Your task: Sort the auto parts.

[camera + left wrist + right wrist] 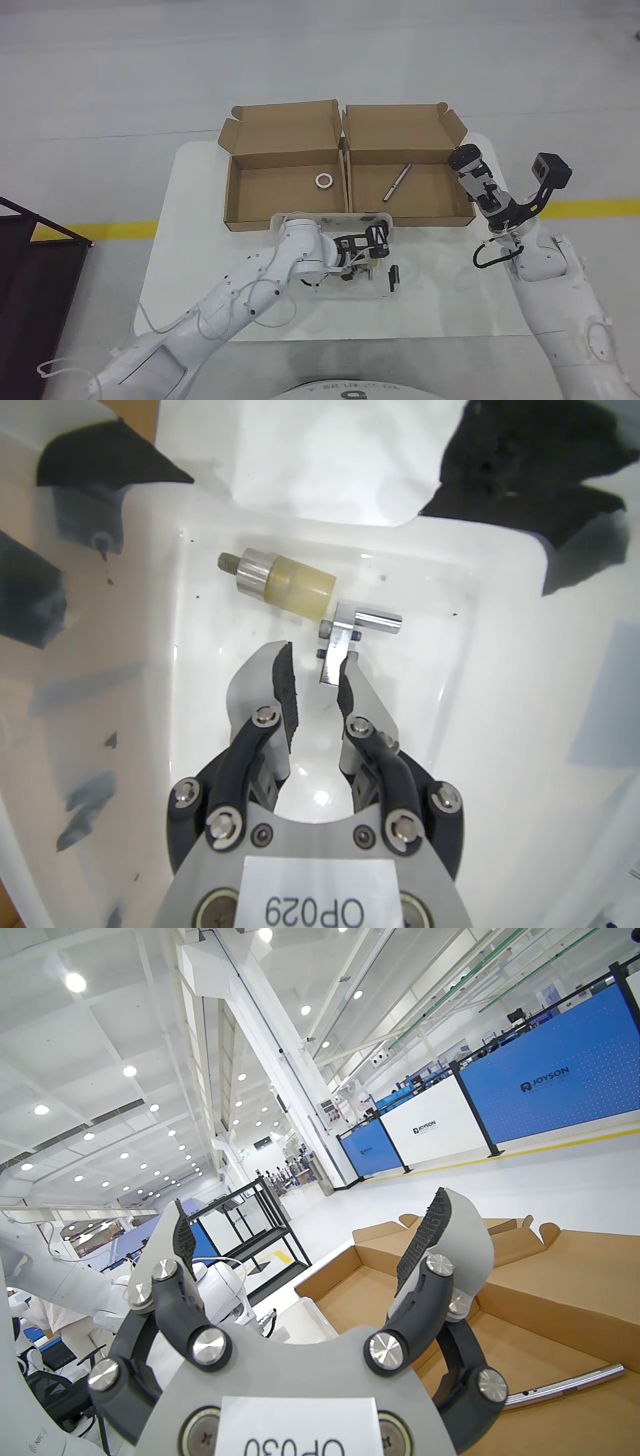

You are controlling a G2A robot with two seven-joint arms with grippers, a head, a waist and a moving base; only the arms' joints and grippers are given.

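Note:
My left gripper (316, 672) is down inside a clear plastic bin (296, 219), nearly closed and closing. One of its fingertips (348, 680) lies against the flat plate of a small metal bracket with a short steel cylinder (357, 625). Just beyond the bracket lies a yellowish cylinder with a metal collar and threaded stud (282, 582). My right gripper (310, 1228) is open and holds nothing. It is raised over the right-hand edge of the right cardboard box (425, 190). A metal rod (397, 182) lies in that box. In the left cardboard box (270, 190) sits a small ring (324, 181).
Both boxes stand side by side at the back of the white table (190, 250), lids folded back. Dark patches (525, 460) show through the bin's walls. A black rack (30, 260) stands left of the table. Bare tabletop lies to the bin's left and right.

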